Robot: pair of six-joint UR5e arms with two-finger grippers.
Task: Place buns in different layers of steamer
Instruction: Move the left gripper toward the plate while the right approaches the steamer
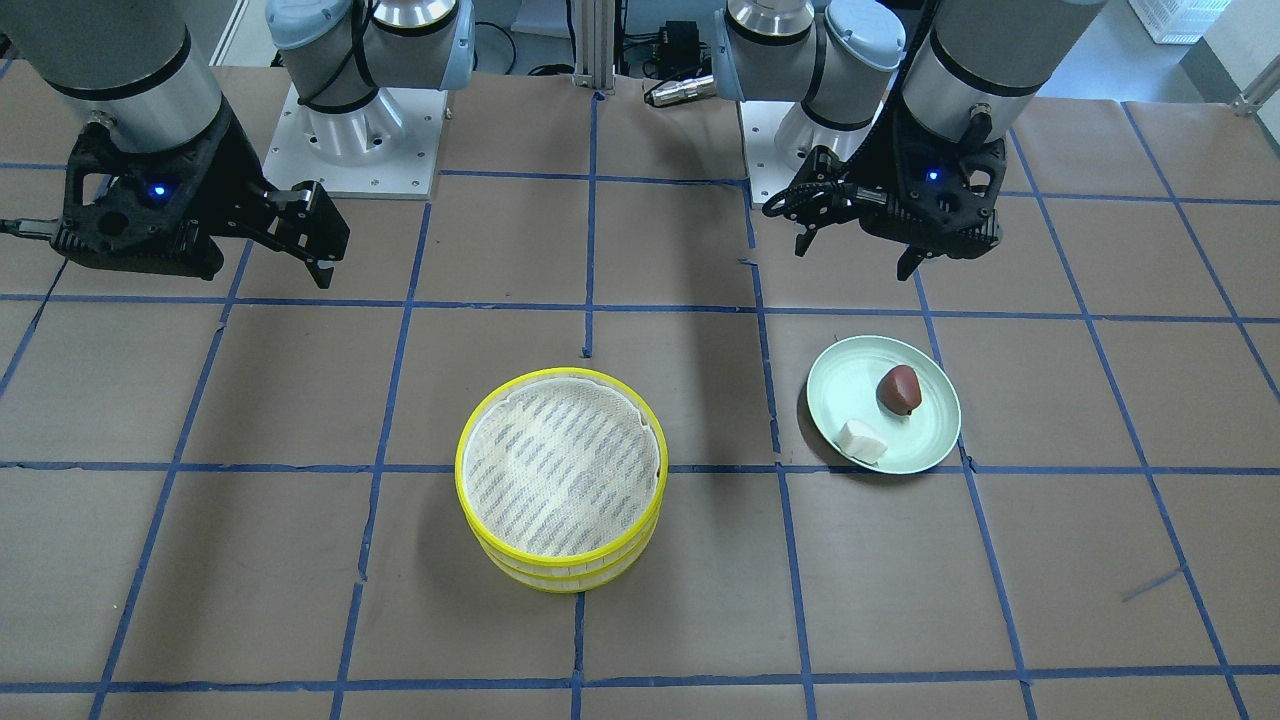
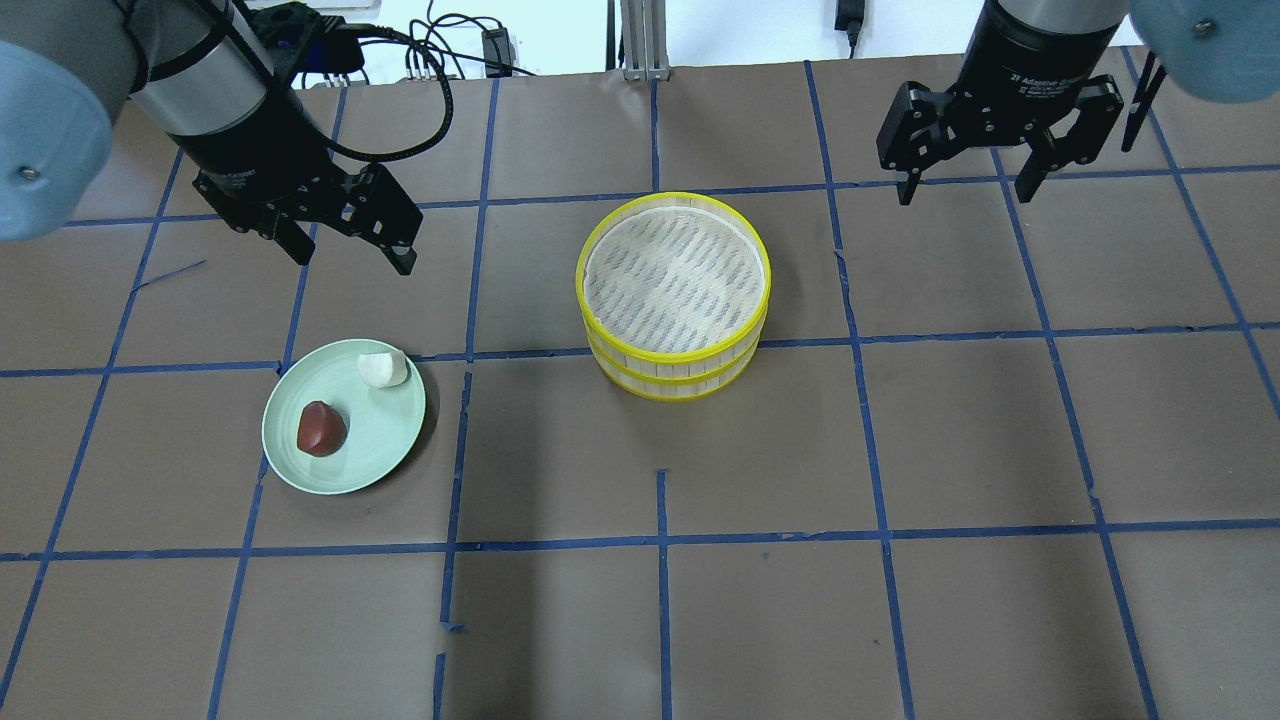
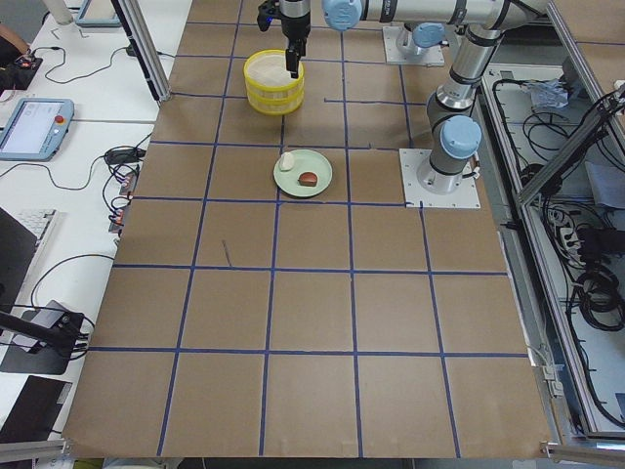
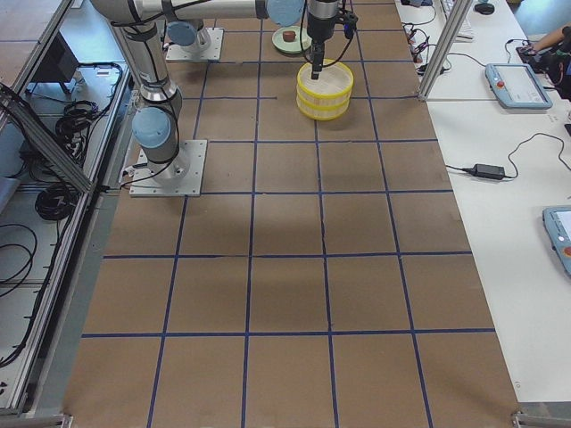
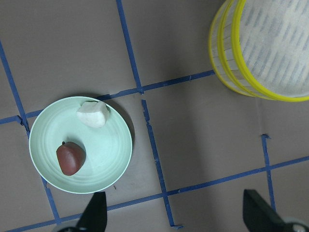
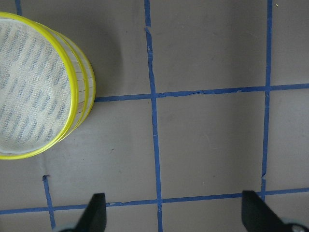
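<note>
On the pale green round plate (image 2: 392,425), toward the robot's left side of the table, lay both small toy buns. The white blocky bun (image 2: 383,369) sat by the plate's far rim, and the dark reddish-brown roundish bun (image 2: 321,428) sat nearer the middle, the two apart from each other. The steamer (image 2: 675,362), two round shallow trays with bright yellow rims stacked one on the other, stood near the table's centre, well apart from the plate. Its top tray's white woven liner with grey stripes faced up (the lower tray's inside was hidden). The left gripper (image 2: 352,255) hung above the table just beyond the plate, jaws spread wide and holding nothing. The right gripper (image 2: 965,190) hovered well off on the steamer's other side, jaws likewise apart and empty. Beneath lay the brown paper-covered table (image 2: 900,450), crossed by blue tape lines (image 2: 662,600).
</note>
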